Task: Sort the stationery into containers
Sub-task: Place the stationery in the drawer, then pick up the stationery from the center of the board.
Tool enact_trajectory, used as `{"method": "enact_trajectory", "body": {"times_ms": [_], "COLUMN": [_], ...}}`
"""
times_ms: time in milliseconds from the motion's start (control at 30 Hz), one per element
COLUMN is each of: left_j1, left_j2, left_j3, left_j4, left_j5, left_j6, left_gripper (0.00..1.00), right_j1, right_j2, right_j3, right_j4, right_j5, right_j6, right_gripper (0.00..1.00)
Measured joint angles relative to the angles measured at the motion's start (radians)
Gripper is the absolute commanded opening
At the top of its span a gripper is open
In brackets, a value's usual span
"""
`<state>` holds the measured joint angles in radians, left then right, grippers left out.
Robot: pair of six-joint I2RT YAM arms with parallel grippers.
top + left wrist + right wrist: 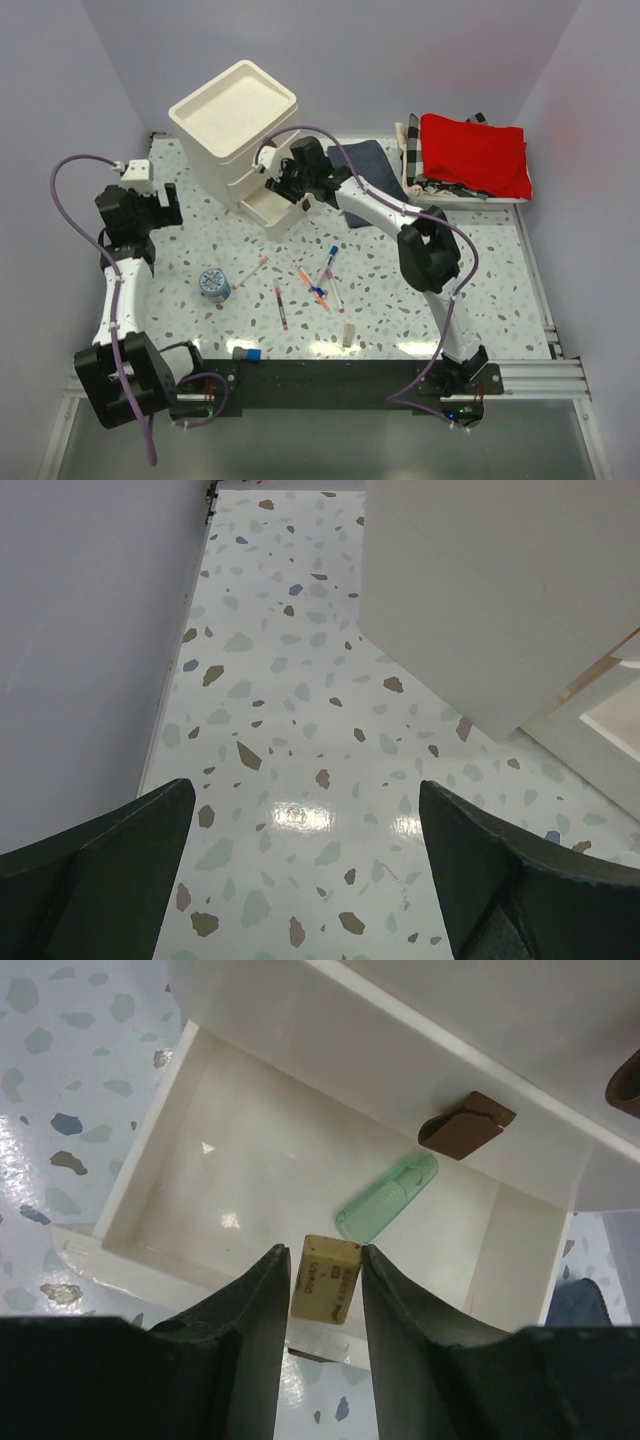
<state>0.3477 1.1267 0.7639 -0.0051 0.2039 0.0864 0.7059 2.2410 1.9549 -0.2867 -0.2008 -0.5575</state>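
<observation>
Tan block (325,1278) is bracketed by right jaws in open drawer (230,1150); grip cannot be told. Left jaws are spread wide.

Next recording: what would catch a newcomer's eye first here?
The right gripper hangs over the open drawer of the cream drawer unit, with a tan block between its fingers and a mint-green eraser lying inside. Next come the pens scattered on the speckled table, and the bright red cloth in the basket at the far right.
</observation>
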Motion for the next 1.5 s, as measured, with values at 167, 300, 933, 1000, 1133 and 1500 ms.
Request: {"method": "enact_trajectory", "body": {"times_ms": [167, 300, 933, 1000, 1133, 1500], "left_j1": [0.0, 0.0, -0.002, -0.003, -0.006, -0.014], "left_j2": [0.004, 0.017, -0.015, -0.032, -0.081, -0.169], "left_j3": [0.01, 0.016, -0.099, -0.108, -0.129, -0.157], "left_j4": [-0.008, -0.007, 0.123, 0.123, 0.125, 0.113], "left_j5": [-0.001, 0.001, 0.032, 0.039, 0.05, 0.053], "left_j6": [0.0, -0.001, -0.018, -0.019, -0.019, -0.016], "left_gripper": [0.99, 0.99, 0.99, 0.99, 0.99, 0.99], "right_j1": [-0.002, -0.012, -0.023, 0.0, 0.05, 0.156], "right_j2": [-0.005, -0.041, -0.647, -0.647, -0.647, -0.62], "right_j3": [-0.023, -0.089, -0.82, -0.854, -0.857, -0.906], "right_j4": [0.086, 0.092, -0.719, -0.752, -0.796, -0.798], "right_j5": [0.0, 0.0, -0.288, -0.288, -0.291, -0.306], "right_j6": [0.043, 0.082, -1.118, -1.225, -1.332, -1.404], "right_gripper": [0.53, 0.54, 0.5, 0.49, 0.49, 0.47]}}
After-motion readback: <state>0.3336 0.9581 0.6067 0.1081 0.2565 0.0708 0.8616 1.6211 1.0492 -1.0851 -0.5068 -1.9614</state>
